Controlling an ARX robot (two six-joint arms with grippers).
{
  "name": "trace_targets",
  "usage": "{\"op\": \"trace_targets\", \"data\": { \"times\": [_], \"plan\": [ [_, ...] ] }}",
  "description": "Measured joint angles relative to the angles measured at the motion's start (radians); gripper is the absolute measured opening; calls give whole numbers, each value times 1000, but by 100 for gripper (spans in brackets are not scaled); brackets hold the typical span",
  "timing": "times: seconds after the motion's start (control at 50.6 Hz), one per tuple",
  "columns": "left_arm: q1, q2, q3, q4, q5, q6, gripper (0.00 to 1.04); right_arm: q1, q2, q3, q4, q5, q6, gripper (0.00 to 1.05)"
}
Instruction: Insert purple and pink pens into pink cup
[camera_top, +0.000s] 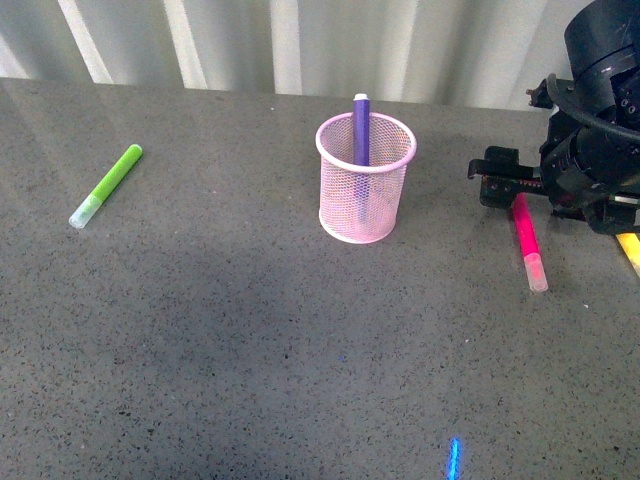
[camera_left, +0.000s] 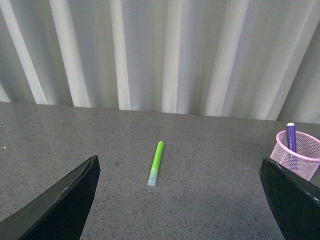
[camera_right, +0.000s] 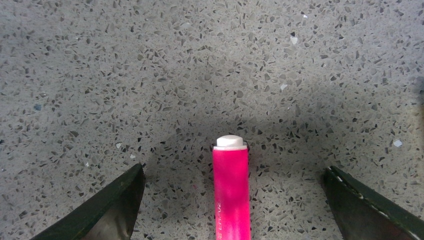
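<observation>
Front view has the pale pink wire-mesh cup (camera_top: 345, 205) standing upright around the middle of the grey speckled worktop (camera_top: 250, 350). The dark purple stubby marker (camera_top: 361, 130) is already in it, leaning on the far side of the rim with its top end poking out. The magenta pink marker (camera_top: 526, 240) isn't in the cup. It's lying flat on the worktop off to the robot's right, well apart from the cup, with its translucent cap pointing toward the robot.

The black right claw (camera_top: 498, 182) sits low over the far end of that pink marker. From the right wrist view you can see its two fingers (camera_right: 125, 200) spread wide on either side of the marker body (camera_right: 230, 195), with clear gaps both sides, so it's not gripping anything. A yellow marker (camera_top: 629, 250) peeks in at the edge just beside the right arm.

Over on the left a lime-green marker (camera_top: 106, 185) lies on its own. In the left wrist view, the left claw (camera_left: 178, 165) is spread wide too, nothing between the fingers, looking at the green marker (camera_left: 156, 162) with the cup (camera_left: 305, 162) off to the side.
</observation>
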Motion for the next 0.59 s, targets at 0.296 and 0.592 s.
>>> {"op": "trace_targets", "data": {
  "times": [0.296,0.592],
  "plan": [
    [0,0,0,0,0,0,98,2,0,-6,10,-6,14,18],
    [0,0,0,0,0,0,98,3,-30,-71,141,11,14,12]
  ]
}}
